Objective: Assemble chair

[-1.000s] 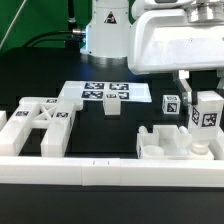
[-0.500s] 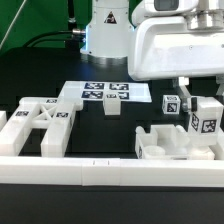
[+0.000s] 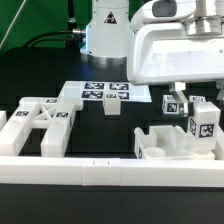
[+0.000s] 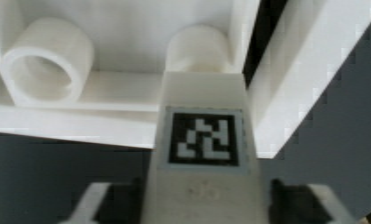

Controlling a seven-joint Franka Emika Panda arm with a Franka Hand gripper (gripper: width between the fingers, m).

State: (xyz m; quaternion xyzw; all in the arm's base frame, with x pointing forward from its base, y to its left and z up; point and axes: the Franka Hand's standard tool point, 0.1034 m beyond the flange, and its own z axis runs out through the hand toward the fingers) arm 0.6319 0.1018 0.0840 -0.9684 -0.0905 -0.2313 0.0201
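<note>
My gripper (image 3: 202, 106) is opening around a white tagged chair block (image 3: 205, 122) that stands upright on a white notched chair piece (image 3: 160, 142) at the exterior view's right. In the wrist view the block (image 4: 203, 140) fills the middle between my fingers (image 4: 114, 203), over the white piece with its rounded sockets (image 4: 43, 72). The X-braced chair frame (image 3: 40, 125) lies at the exterior view's left. A small tagged cube (image 3: 171, 102) stands behind the gripper, and a small white block (image 3: 111, 106) stands near the middle.
The marker board (image 3: 105, 92) lies flat at the back centre. A long low white border rail (image 3: 100, 167) runs along the front. The robot base (image 3: 105, 35) stands behind the board.
The gripper with the block has moved slightly lower, setting it on the notched piece.
</note>
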